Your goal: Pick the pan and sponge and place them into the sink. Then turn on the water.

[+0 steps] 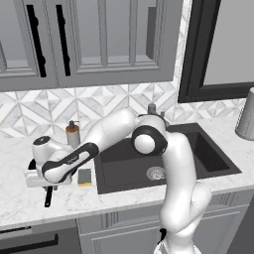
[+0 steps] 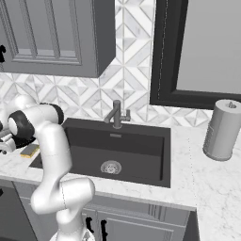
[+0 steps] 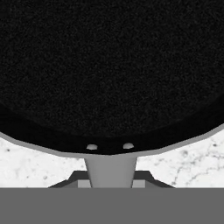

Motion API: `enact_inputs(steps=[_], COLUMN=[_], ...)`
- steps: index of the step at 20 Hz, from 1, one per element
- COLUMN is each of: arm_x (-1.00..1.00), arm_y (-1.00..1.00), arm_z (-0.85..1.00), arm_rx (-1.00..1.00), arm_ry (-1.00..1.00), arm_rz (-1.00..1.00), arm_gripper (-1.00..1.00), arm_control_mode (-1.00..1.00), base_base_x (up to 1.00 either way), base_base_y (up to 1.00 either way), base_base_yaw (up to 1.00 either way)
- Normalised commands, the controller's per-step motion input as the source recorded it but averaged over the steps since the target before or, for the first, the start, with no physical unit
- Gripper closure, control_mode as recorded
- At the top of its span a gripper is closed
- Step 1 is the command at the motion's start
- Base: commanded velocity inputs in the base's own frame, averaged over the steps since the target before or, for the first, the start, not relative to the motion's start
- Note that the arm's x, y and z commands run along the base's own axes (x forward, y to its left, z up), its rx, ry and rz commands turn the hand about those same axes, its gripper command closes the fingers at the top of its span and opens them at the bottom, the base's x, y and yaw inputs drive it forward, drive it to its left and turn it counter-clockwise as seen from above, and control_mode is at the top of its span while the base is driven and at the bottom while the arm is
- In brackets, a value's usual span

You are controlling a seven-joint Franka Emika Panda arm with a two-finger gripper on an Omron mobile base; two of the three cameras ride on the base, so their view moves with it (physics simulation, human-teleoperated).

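The black pan lies on the marble counter left of the sink, close below the hand. My gripper is shut on the grey base of the pan's handle, a dark fingertip on each side. In the left base view the hand covers most of the pan, and the thin black handle sticks out toward the counter's front edge. The sponge sits flat between the hand and the sink's left rim. The dark basin has a silver drain. No water shows at the faucet.
A soap dispenser with a brown collar stands behind the hand by the backsplash. A grey paper-towel roll stands on the counter right of the sink. Upper cabinets hang above the counter.
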Motion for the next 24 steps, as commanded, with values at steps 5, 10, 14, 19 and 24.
enact_inputs(steps=[5, 10, 14, 19, 24], arm_x=[0.0, 0.0, 0.0, 0.0, 0.0], arm_y=[0.01, 0.0, 0.0, -0.09, -0.69], arm_z=[0.0, 0.32, 0.56, 0.43, 0.21], arm_rx=[0.0, 0.07, 0.11, 0.1, 0.11], arm_ry=[0.0, -0.04, -0.06, 0.0, 0.08], arm_rz=[-0.01, -0.14, -0.24, -0.25, -0.23], arm_gripper=[1.0, 1.0, 1.0, 1.0, 1.0], arm_control_mode=[-1.0, -1.0, -1.0, -1.0, -1.0], base_base_x=[0.0, 0.0, 0.0, 0.0, 0.0], base_base_y=[0.0, 0.0, 0.0, 0.0, 0.0], base_base_yaw=[0.0, 0.0, 0.0, 0.0, 0.0])
